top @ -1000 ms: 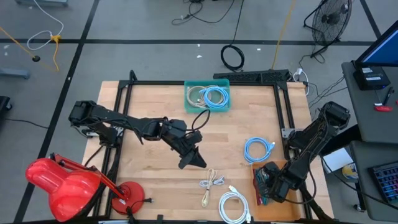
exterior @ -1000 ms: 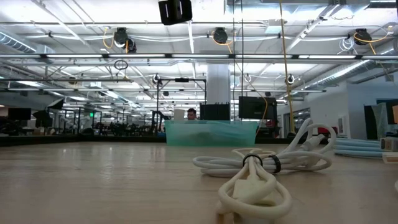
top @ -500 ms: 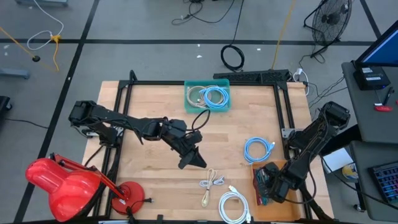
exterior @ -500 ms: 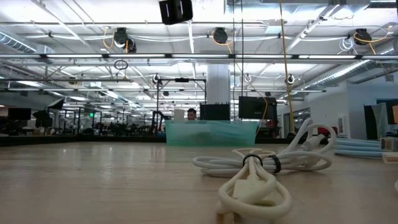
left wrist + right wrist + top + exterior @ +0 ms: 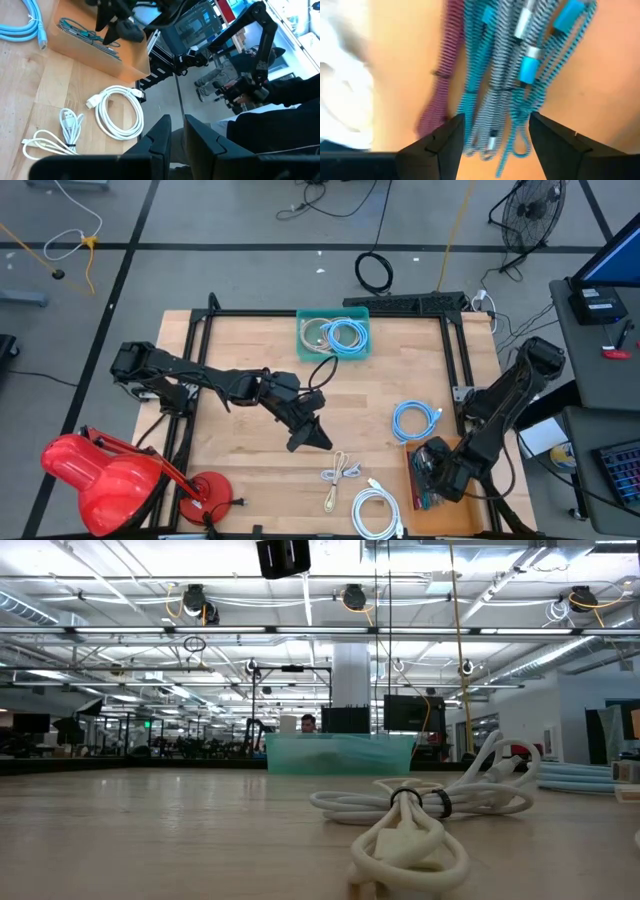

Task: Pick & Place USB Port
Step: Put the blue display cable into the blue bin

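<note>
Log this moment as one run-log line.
right gripper: open over teal braided cables in cardboard box | left gripper: nearly shut, empty, mid-table | green bin: holds cables

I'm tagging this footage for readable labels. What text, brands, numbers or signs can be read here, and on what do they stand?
No text can be read in any view.
Monitor at the high view's right edge: screen content too small to read.
Room screens behind the table in the low view: too blurred to read.
Braided cables and cardboard box: no print visible.
</note>
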